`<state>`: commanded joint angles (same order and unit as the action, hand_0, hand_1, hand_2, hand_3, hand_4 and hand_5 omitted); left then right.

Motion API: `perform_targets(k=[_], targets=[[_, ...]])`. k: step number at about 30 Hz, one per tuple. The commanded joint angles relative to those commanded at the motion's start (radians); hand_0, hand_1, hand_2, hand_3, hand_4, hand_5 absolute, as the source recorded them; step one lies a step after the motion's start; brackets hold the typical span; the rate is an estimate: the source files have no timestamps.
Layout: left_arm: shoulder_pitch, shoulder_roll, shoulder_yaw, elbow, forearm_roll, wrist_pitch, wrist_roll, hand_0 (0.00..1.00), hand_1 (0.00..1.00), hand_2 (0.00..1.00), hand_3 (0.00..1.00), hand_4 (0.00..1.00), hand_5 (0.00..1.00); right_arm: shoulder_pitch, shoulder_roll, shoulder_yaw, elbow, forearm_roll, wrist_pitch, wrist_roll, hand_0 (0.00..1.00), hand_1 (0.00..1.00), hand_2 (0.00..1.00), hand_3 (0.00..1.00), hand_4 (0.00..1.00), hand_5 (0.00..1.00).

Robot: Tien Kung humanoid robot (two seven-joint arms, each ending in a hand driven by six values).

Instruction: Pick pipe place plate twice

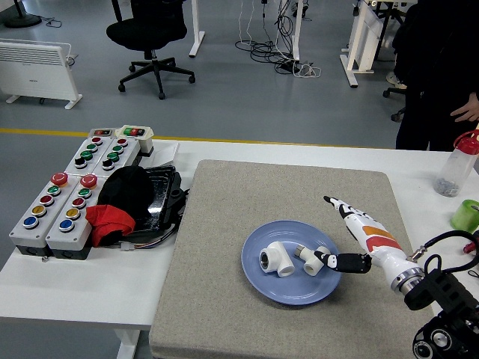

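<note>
A: Item one, nearest: the right hand (358, 232). Condition?

B: Fingers stretched out flat, holding nothing. It sits at the right rim of the blue plate (258, 280), thumb tip very near the smaller pipe fitting (313, 260); I cannot tell whether it touches.

A: Item two, the fittings?

B: Two white pieces, both lying on the plate. The smaller one rests right of centre, the elbow fitting (277, 259) just beside it on the left, apart from each other or barely so.

A: So the placing looks complete?

B: By my reading, yes: both pieces are down. The step in hand is clearing the hand away. Best done by lifting up and off to the right, fingers kept straight, so the thumb does not drag the smaller fitting or tip the plate's edge.

A: Item three, the surface?

B: A grey mat (224, 224) under the plate, on the white table (67, 284).

A: Farther back?

B: Left, button boxes (56, 202) and a black and red cloth (120, 198). Far right, a bottle (456, 168), with a person (438, 67) standing behind, hand idle.
</note>
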<state>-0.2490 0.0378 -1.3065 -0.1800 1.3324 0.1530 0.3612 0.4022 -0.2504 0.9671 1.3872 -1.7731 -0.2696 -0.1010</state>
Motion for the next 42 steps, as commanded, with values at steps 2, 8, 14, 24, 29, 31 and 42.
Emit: perform_targets(k=[2, 8, 14, 24, 29, 31, 42], targets=[[-0.001, 0.0, 0.001, 0.0, -0.002, 0.0, 0.0, 0.72, 0.746, 0.706, 0.651, 0.398, 0.998, -0.007, 0.002, 0.013, -0.004, 0.078, -0.078, 0.038, 0.919, 0.87, 0.965, 0.923, 0.518, 0.264], [-0.005, 0.001, -0.001, 0.0, 0.001, 0.0, 0.0, 0.72, 0.747, 0.705, 0.65, 0.398, 0.998, -0.057, 0.013, 0.138, -0.01, 0.331, -0.255, 0.186, 0.84, 0.8, 0.848, 0.829, 0.477, 0.315], [-0.007, 0.001, -0.002, 0.0, 0.001, -0.001, -0.001, 0.72, 0.747, 0.705, 0.65, 0.398, 0.998, -0.119, 0.017, 0.294, -0.01, 0.585, -0.129, 0.176, 0.838, 0.801, 0.844, 0.821, 0.493, 0.37], [-0.012, 0.003, -0.002, 0.0, 0.004, -0.001, -0.003, 0.719, 0.745, 0.704, 0.65, 0.398, 0.998, -0.206, 0.043, 0.447, -0.024, 1.004, 0.007, 0.154, 0.828, 0.791, 0.832, 0.821, 0.528, 0.493], [-0.012, 0.003, -0.004, 0.0, 0.005, 0.0, -0.003, 0.719, 0.745, 0.704, 0.65, 0.398, 0.998, -0.239, 0.048, 0.462, -0.023, 1.219, 0.048, 0.153, 0.828, 0.791, 0.832, 0.821, 0.528, 0.493], [-0.012, 0.003, -0.005, 0.0, 0.007, -0.001, -0.003, 0.718, 0.745, 0.705, 0.652, 0.398, 0.998, -0.246, 0.048, 0.466, -0.021, 1.275, 0.054, 0.153, 0.828, 0.789, 0.831, 0.817, 0.539, 0.518], [-0.009, 0.003, -0.01, 0.0, 0.015, -0.003, 0.0, 0.718, 0.746, 0.704, 0.651, 0.398, 0.998, -0.27, 0.045, 0.485, -0.016, 1.274, 0.067, 0.158, 0.82, 0.782, 0.822, 0.803, 0.547, 0.54]])
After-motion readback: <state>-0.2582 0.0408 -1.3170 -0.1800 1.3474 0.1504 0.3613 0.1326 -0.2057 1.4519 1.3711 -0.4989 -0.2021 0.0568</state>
